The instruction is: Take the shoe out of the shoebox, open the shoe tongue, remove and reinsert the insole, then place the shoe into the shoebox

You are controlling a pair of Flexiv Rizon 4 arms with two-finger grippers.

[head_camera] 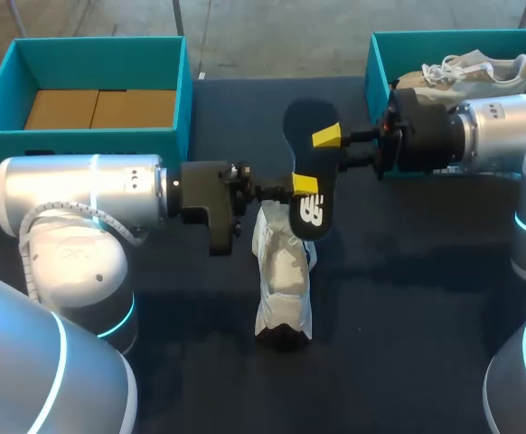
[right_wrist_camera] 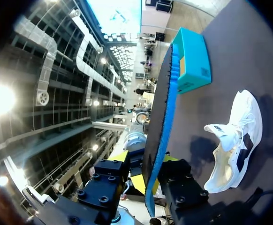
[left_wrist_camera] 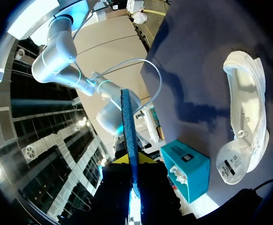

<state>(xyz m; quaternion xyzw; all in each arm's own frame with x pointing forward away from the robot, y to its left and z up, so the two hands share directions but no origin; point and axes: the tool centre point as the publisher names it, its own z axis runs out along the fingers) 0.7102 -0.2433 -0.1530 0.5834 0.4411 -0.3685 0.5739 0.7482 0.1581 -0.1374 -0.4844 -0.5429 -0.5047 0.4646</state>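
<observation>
The insole (head_camera: 313,163) is out of the shoe (head_camera: 281,271) and is held in the air just above it. The shoe lies on the table (head_camera: 408,298), outside both boxes. I judge that the step in hand is to put the insole back. To do this well, point one end of it into the shoe opening and slide it along the inner bottom. Do not press from above, because I think it will fold. Let one gripper carry it alone, so the other can steady the shoe. The left gripper (head_camera: 304,185) clamps the insole near the logo end, and the right gripper (head_camera: 328,137) clamps it nearer the other end. Both arms come in about level from their own sides and meet at the middle.
</observation>
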